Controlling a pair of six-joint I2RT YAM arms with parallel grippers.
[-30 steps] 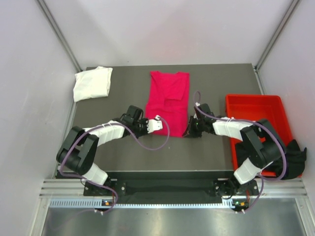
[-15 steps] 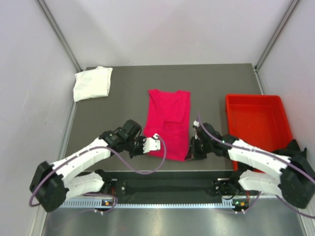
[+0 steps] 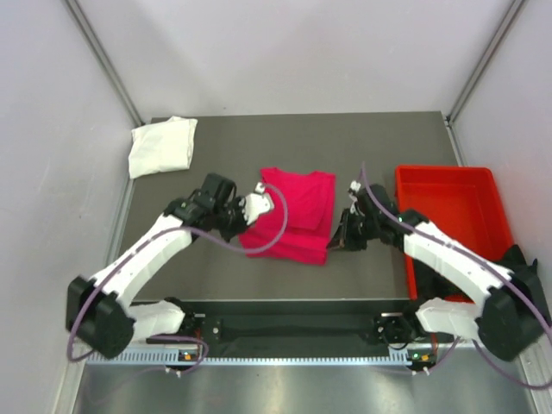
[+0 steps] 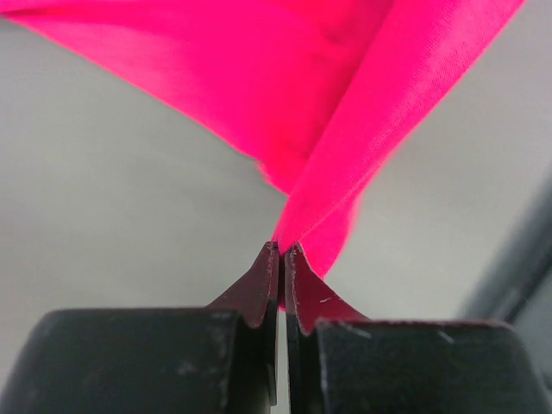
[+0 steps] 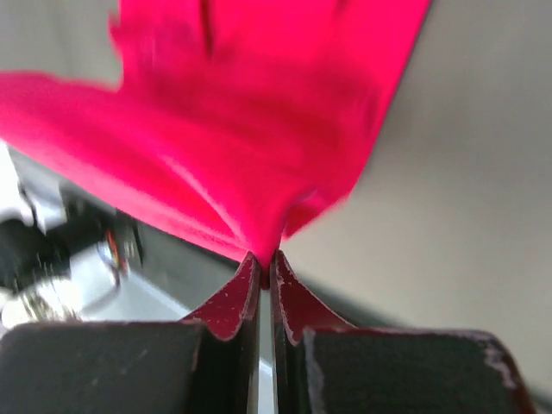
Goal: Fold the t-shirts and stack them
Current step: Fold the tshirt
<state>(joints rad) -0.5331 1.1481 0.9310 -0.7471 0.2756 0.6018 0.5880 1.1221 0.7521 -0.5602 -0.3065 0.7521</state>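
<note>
While the pink t-shirt (image 3: 297,194) lies left of the red bin (image 3: 448,207), left gripper (image 4: 282,252) and right gripper (image 5: 265,259) each clamp tight on its cloth.

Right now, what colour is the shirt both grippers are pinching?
Plain bright magenta-pink: the t-shirt shows best in the top external view.

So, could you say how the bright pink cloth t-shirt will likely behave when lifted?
Probably floppy: the pink t-shirt drapes in folds from the left gripper. Likely light: the right gripper holds it by a thin pinch.
</note>
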